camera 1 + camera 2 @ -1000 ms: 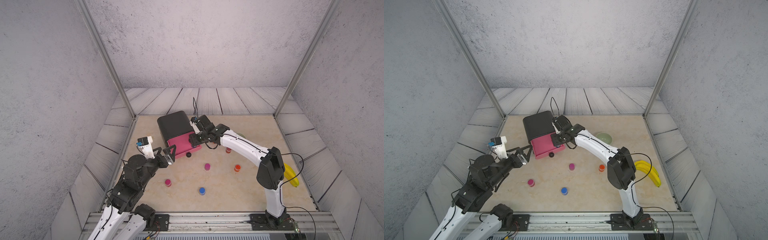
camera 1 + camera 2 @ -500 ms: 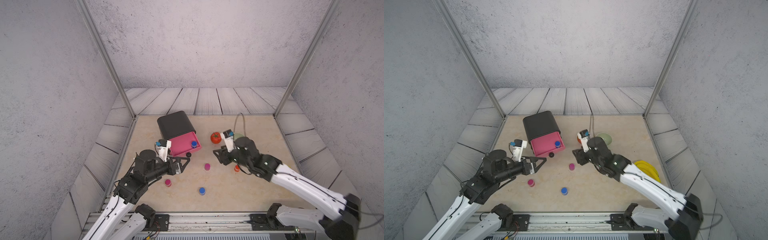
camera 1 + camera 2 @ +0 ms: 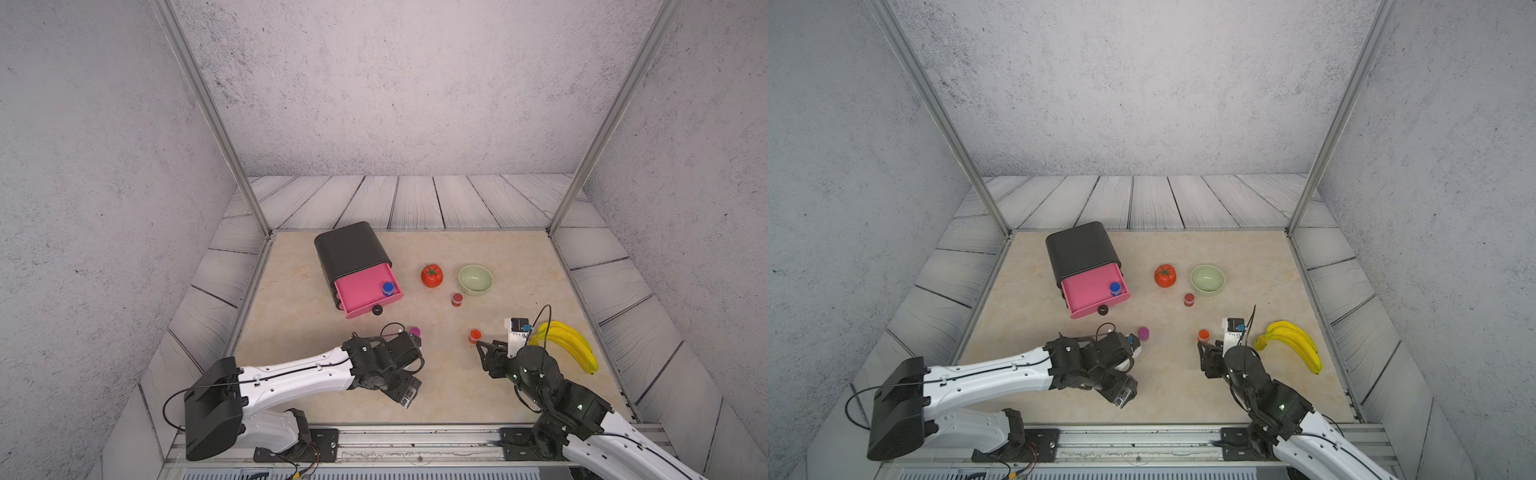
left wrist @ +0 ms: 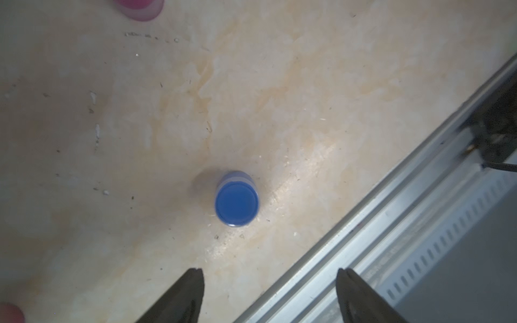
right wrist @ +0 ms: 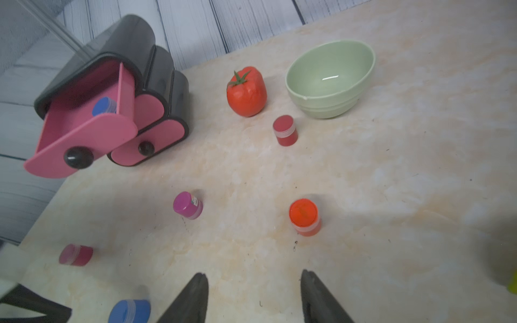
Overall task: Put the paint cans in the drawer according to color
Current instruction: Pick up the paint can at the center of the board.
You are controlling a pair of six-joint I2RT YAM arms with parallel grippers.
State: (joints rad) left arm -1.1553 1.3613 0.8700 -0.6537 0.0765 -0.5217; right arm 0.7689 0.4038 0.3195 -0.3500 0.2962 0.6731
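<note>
Sorting the blues looks half done. One blue can (image 3: 388, 287) already sits in the pulled-out top drawer (image 3: 361, 291) of the little black chest (image 3: 349, 245), tucked in the corner by the drawer front. The second blue can (image 4: 236, 202) stands upright on the table (image 3: 449, 390), near the metal rail at the front edge.

The left tool (image 4: 269, 271) hangs above that can with its jaws apart and nothing between them. The can lies ahead of the tips, not yet inside them. I'd expect the next move to be shifting forward until the tips straddle the can, coming down, pinching its sides, and then carrying it to join its twin.

The right tool (image 5: 252, 274) is also parted and empty. It points toward the orange can (image 5: 304, 215), which stands apart from it. The two lower drawers are shut, so one probably has to be opened before the other colours go in.

The blue can is a tiny squat tub with a flat, glossy blue lid over a paler band. It is round and smooth, and an off-centre pinch could tip it or let it squirt out.
</note>
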